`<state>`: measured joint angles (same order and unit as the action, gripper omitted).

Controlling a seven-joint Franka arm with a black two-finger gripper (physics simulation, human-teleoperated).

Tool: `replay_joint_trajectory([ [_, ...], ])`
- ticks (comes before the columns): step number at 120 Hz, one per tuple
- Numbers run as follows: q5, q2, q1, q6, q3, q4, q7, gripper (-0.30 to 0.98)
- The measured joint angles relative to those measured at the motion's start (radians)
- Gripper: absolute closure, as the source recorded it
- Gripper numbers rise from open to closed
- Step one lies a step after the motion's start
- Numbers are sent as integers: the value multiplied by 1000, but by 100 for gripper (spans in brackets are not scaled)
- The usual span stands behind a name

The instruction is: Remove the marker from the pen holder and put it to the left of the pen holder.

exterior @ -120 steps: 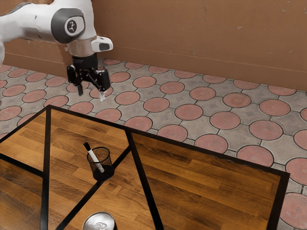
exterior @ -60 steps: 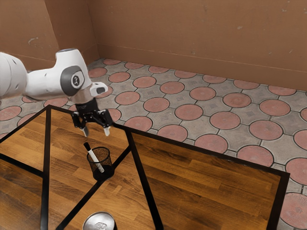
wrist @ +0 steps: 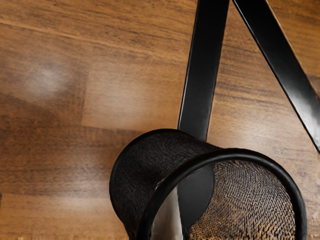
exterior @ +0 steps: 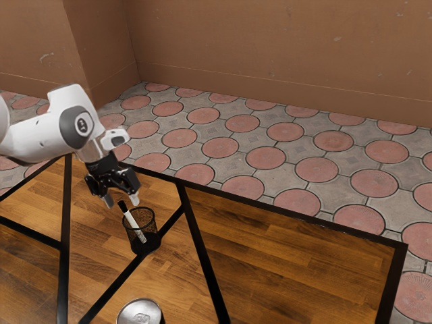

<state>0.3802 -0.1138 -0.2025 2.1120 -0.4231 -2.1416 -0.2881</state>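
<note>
White and dark grey, the arm (exterior: 40,138) comes in at the left of the exterior view, bending down toward the wooden table. At its end, left of centre, hangs the black gripper (exterior: 122,200), tilted a little, and its jaws are apart, a clear gap between the two tips. And right there, just below that gap in the picture, is the black cap of the marker (exterior: 136,227)! Whether either tip touches it, the view can't settle, but nothing is clamped.

The marker leans in the pen holder, cap poking out over the rim toward the upper left, white barrel slanting down to the lower right inside the mesh. The black pen holder (exterior: 153,233) stands upright, its base over a dark diagonal strip (exterior: 118,283). Down at the bottom edge, a silver can (exterior: 140,314) is partly cut off by the frame. Across to the right, the brown table (exterior: 290,256) runs out to its black border, with pink-and-grey floor tiles (exterior: 317,169) past it and a brown wall (exterior: 270,54) above.

Over to the wrist view: bare wood at the left, then the pen holder low in the middle, mouth toward the lower right, with the marker's pale barrel inside at the bottom edge. Black strips cross the upper middle and upper right.
</note>
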Motion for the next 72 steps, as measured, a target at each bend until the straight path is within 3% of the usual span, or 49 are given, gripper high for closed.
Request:
replay_joint_trajectory([
  [36,-36,24,5,-33,-10,-39,-96,4],
  [72,-57,23,8,-39,-23,0,-156,18],
])
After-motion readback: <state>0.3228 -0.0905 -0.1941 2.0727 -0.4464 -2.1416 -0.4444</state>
